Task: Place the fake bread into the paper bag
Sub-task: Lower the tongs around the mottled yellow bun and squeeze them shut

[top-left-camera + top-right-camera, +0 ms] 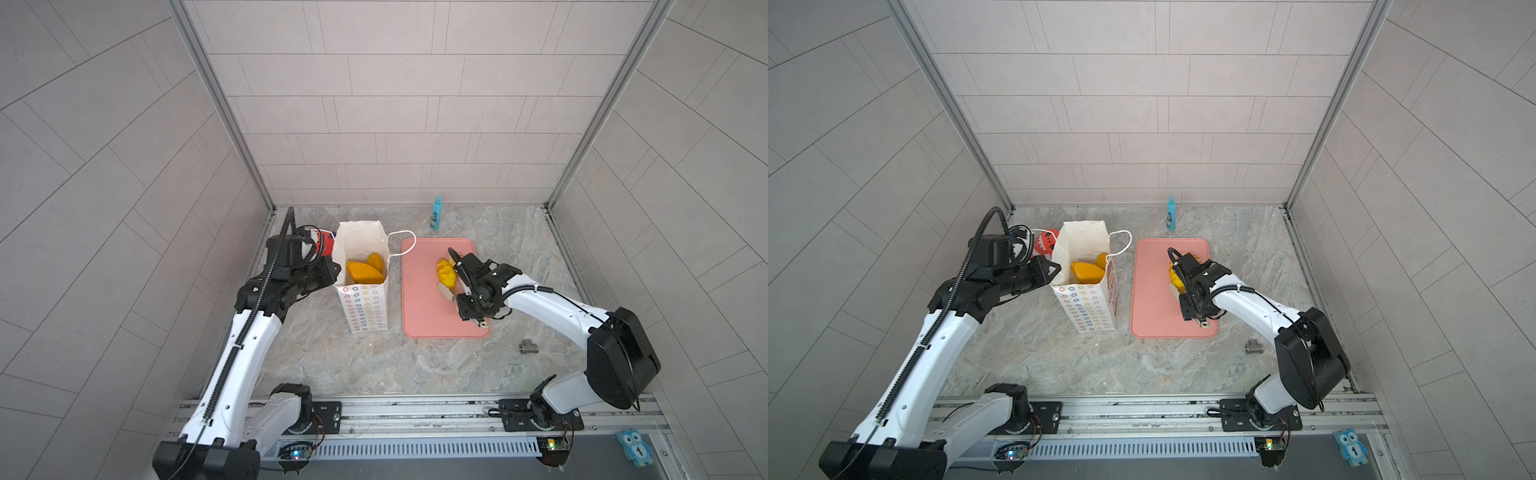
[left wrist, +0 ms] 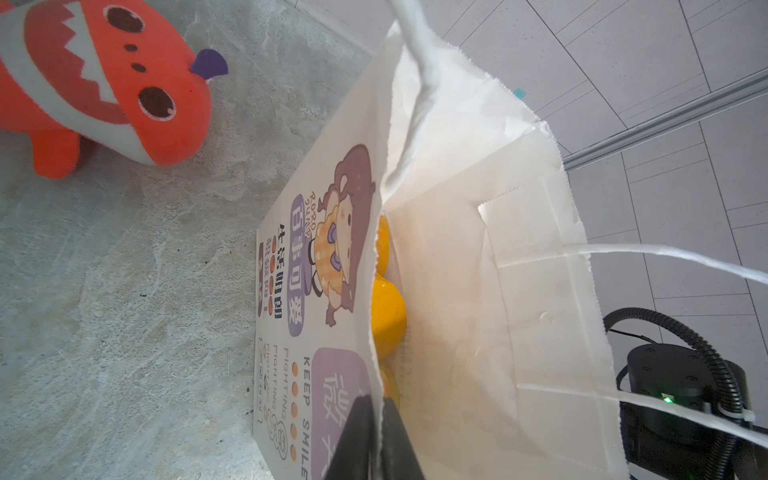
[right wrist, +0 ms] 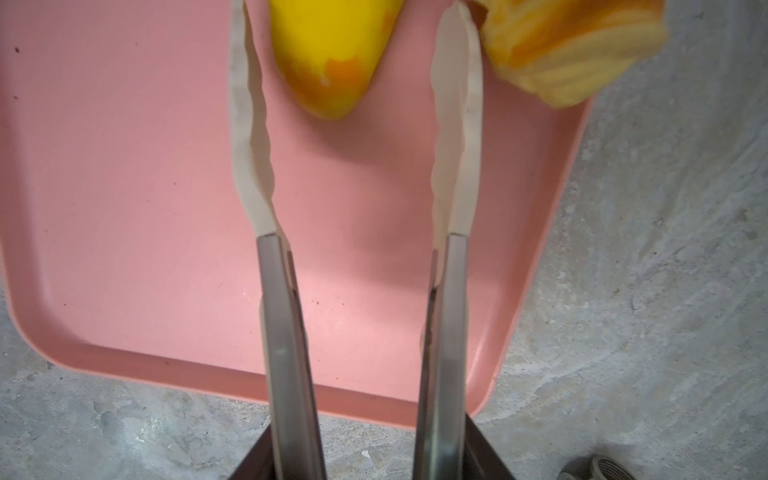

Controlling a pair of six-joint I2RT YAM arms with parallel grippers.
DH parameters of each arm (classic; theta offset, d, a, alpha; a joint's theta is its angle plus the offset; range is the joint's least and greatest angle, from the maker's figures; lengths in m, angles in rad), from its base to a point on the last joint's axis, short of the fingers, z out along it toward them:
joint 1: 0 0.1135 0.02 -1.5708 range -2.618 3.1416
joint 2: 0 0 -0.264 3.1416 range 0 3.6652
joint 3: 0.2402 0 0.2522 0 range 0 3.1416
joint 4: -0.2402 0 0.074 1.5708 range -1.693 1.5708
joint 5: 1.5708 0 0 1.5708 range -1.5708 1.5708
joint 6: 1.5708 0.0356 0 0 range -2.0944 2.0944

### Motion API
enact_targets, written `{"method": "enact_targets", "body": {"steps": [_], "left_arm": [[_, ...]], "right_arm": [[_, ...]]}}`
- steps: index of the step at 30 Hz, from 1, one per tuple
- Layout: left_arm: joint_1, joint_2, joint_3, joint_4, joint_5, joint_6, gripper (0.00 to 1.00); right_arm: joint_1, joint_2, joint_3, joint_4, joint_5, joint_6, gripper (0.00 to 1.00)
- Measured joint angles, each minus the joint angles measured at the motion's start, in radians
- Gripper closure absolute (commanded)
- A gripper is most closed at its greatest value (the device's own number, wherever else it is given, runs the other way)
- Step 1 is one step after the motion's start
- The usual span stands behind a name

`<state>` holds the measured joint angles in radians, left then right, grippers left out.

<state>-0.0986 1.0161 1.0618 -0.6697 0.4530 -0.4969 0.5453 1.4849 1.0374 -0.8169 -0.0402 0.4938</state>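
The paper bag [image 1: 365, 307] [image 1: 1088, 309] stands upright and open on the stone table, left of the pink tray [image 1: 424, 316]. My left gripper [image 1: 333, 269] [image 2: 380, 401] is shut on its rim. Golden fake bread [image 1: 363, 270] [image 2: 388, 316] lies inside the bag. My right gripper [image 1: 465, 309] [image 3: 365, 449] is shut on metal tongs [image 3: 282, 332] with white tips. The tips stand apart on either side of a smooth yellow bread [image 3: 332, 54] [image 1: 446, 274] on the tray. A striped roll [image 3: 561, 50] lies just outside one tip.
A red-orange shark toy [image 1: 324, 243] [image 2: 104, 83] lies behind the bag by the left arm. A blue bottle [image 1: 435, 212] stands at the back wall. A metal pipe fitting [image 1: 528, 346] [image 3: 598, 469] sits on the table right of the tray's front corner.
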Motion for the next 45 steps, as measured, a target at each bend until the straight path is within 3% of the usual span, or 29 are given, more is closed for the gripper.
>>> {"method": "enact_targets", "body": {"steps": [8, 22, 45], "left_arm": [[0.000, 0.000, 0.000, 0.000, 0.000, 0.000, 0.89], [0.000, 0.000, 0.000, -0.001, -0.001, 0.000, 0.89], [0.000, -0.001, 0.000, -0.002, -0.001, 0.000, 0.89]], "right_arm": [[0.008, 0.029, 0.023, 0.019, 0.016, -0.002, 0.51], [0.011, 0.069, 0.053, 0.048, 0.023, -0.014, 0.65], [0.017, -0.031, 0.091, 0.033, -0.006, -0.014, 0.69]]}}
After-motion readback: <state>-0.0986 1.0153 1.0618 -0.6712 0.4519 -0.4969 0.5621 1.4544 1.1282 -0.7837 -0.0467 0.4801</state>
